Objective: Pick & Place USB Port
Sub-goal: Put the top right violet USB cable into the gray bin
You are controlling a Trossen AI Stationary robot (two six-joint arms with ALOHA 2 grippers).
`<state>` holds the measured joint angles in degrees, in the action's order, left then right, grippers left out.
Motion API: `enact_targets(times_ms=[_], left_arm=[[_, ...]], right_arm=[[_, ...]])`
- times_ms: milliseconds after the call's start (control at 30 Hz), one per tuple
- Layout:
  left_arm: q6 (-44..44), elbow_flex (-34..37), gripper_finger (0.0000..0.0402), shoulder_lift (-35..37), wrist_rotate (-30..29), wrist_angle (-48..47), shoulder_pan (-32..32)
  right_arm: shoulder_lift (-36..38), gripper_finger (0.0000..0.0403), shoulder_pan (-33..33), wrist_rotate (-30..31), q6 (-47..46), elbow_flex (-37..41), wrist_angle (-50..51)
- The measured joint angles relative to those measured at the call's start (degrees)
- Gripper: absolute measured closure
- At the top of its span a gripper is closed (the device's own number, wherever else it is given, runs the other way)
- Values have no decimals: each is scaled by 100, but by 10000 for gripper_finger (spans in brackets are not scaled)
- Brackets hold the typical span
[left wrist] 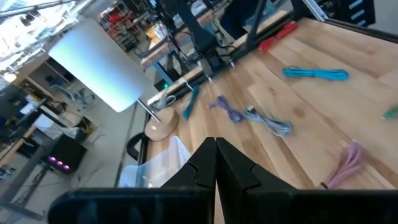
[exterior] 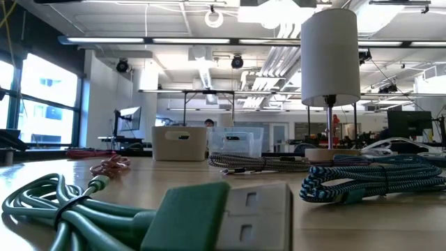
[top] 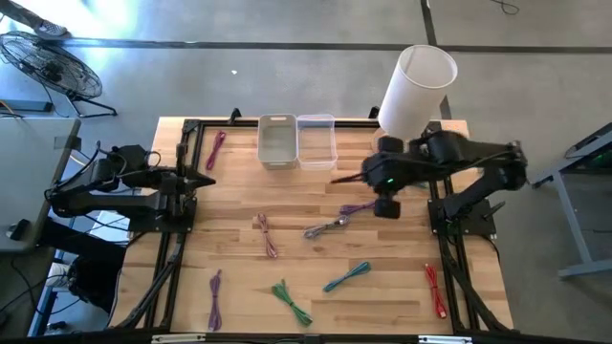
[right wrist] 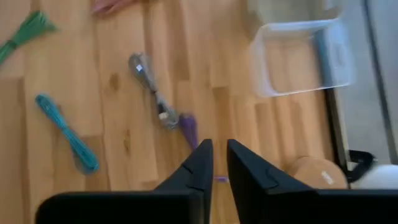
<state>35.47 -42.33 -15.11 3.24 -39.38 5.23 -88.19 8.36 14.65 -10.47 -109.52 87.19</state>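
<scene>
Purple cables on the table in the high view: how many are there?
3: one purple cable near the far left corner, one at the near left edge, one under the right gripper. None seems hidden.

arms: dark, jointed | right arm: green light | left arm: black cables

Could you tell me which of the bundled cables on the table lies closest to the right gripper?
The purple bundled cable, lying just beneath the right gripper and touching the grey braided cable. The other purple cables lie far off on the table's left side.
</scene>
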Motion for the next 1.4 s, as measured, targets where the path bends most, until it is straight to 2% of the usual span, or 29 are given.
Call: enact_targets(times_ms=[233,400,567,867,1100,1400], left_arm=[[-11,0,401,2,701,-30,-2],[-148,0,401,2,733,-104,-2],[-165,0,401,2,642,-297,-1],[-133,0,401,2,523,-325,-2],[-122,0,401,0,262,-460,-1],[-123,0,401,2,263,-459,-1]], right_arm=[[-509,290,-3,66,60,465,-17],[-598,250,-17,146,377,1182,-284],[-600,226,-110,-145,430,2043,-757],[-600,223,-375,-936,855,3439,-2063],[-600,224,-589,-992,1197,4097,-2717],[-600,224,-970,-1114,1397,4723,-3535]])
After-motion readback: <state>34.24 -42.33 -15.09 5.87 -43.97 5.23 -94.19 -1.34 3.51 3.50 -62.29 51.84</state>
